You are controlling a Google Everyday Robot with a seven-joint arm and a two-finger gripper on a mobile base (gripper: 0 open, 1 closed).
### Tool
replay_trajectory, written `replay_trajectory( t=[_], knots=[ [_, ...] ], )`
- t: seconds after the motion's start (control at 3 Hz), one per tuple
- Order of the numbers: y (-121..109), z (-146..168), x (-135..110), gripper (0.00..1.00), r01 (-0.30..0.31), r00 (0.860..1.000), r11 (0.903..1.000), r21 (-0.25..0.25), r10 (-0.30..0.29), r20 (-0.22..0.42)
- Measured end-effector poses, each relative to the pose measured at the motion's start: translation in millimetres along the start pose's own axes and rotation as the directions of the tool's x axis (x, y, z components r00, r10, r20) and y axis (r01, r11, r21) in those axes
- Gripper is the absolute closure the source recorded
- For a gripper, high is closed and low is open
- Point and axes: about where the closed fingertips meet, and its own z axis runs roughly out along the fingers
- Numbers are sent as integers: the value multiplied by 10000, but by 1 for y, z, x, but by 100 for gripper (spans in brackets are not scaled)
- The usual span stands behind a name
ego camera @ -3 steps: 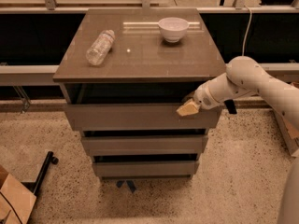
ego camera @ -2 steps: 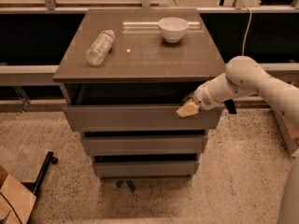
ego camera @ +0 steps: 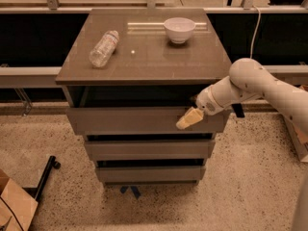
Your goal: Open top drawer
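Speckled stone flooring (ego camera: 250, 186) spreads around a low grey-brown cabinet (ego camera: 211, 73), on whose flat top a clear plastic bottle (ego camera: 103, 48) lies on its side toward the left and a white bowl (ego camera: 179, 29) stands upright near the back right. Below the top sits the top drawer (ego camera: 130, 120), its wide plain front running left to right across the cabinet, with a dark gap between its upper edge and the cabinet top. It looks drawn out a little way, though how far is hard to judge. Two shorter drawer fronts (ego camera: 149, 149) sit closed beneath it. The white arm (ego camera: 260, 83) reaches in from the right, and the gripper (ego camera: 189, 119) rests at the right end of the drawer front, its yellowish tip lying against the panel just under the upper edge. I cannot tell whether it is clamped on that edge or only touching it, nor how wide it is set. The drawer's long axis runs roughly along the arm's reach, while its travel is straight out toward the camera. The pull should therefore run outward, square to the front, and because the contact is off-centre to the right, the drawer may skew as it slides.
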Motion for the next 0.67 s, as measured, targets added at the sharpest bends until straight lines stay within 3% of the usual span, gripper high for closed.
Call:
replay_trajectory(
  t=[0.33,0.67],
  knots=[
    [38,-18,33,27,-458,9979,9989,-54,455,-471],
    [39,-18,33,50,-475,9977,9989,-62,471,-482]
  ],
)
